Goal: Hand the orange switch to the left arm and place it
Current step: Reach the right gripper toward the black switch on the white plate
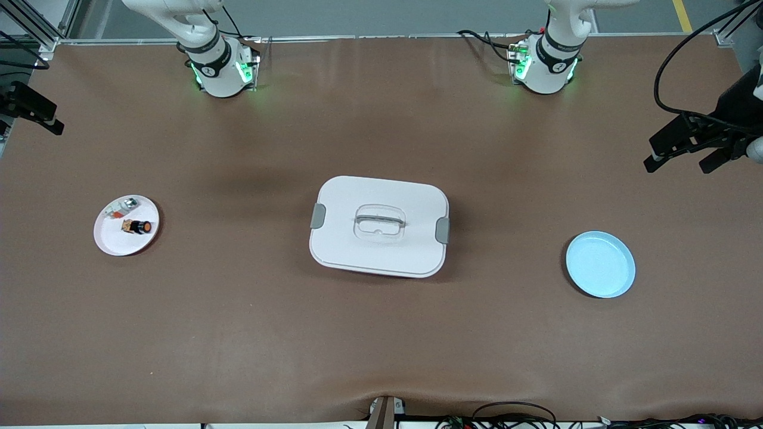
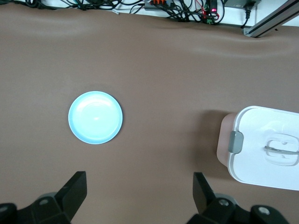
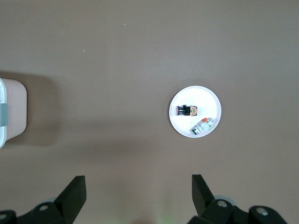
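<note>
The orange switch (image 1: 138, 227) (image 3: 187, 110) lies on its side on a small white plate (image 1: 116, 241) (image 3: 201, 95) toward the right arm's end of the table. The white lidded box (image 1: 381, 250) (image 2: 261, 140) (image 3: 14, 112) stands at the middle of the table. My right gripper (image 3: 138, 179) hangs open and empty high over bare table between the white plate and the box. My left gripper (image 1: 678, 165) (image 2: 138, 179) is open and empty too, high over the table between the box and a blue plate.
The empty light-blue plate (image 1: 600, 264) (image 2: 95, 117) sits toward the left arm's end. A small white-silver part (image 1: 122, 207) (image 3: 202, 126) shares the white plate with the switch. Cables (image 1: 512, 417) run along the table edge nearest the front camera.
</note>
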You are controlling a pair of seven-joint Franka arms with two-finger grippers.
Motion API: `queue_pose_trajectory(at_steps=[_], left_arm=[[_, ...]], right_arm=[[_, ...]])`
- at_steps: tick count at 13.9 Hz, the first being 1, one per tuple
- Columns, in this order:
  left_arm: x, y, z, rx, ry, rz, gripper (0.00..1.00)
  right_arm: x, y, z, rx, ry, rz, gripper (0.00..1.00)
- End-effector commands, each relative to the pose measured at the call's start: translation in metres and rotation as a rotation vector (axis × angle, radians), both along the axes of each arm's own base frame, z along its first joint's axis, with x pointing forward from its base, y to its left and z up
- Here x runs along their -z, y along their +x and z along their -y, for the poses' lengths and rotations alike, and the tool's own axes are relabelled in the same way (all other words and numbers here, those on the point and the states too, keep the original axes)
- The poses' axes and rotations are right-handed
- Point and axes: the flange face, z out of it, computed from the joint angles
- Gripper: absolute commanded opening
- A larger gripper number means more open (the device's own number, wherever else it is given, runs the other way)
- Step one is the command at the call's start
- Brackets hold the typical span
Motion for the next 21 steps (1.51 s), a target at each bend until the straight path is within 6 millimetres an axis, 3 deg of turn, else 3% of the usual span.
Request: queue_pose_trajectory(at_steps=[1,5,6,8,9,11,14,19,21], left_arm=[[0.015,0.005,-0.015,-0.004,0.025,-0.063,1.00],[0.033,0.013,-0.017,-0.011,0.027,-0.110,1.00],[0.039,0.016,-0.017,-0.010,0.027,-0.120,1.00],[0.045,0.019,-0.010,0.003,0.028,-0.129,1.00],[0.046,0.019,-0.010,0.003,0.028,-0.132,1.00],[0.057,0.025,-0.015,-0.001,0.028,-0.152,1.00],[0.068,0.030,-0.017,-0.003,0.029,-0.170,1.00],[0.073,0.031,-0.012,0.015,0.146,-0.169,1.00],[0.076,0.031,-0.011,0.022,0.160,-0.174,1.00]], right_arm=[[-0.003,0.003,0.022,0.029,-0.011,0.014,1.00],[0.016,0.014,0.022,0.029,-0.008,-0.027,1.00],[0.029,0.022,0.022,0.029,-0.006,-0.051,1.00],[0.075,0.047,0.027,0.038,0.006,-0.130,1.00],[0.085,0.051,0.036,0.050,0.010,-0.141,1.00],[0.097,0.054,0.044,0.059,-0.001,-0.164,1.00],[0.132,0.056,0.056,0.081,0.007,-0.180,1.00],[0.211,0.043,0.098,0.071,0.012,-0.127,1.00],[0.243,0.037,0.103,0.071,0.003,-0.107,1.00]])
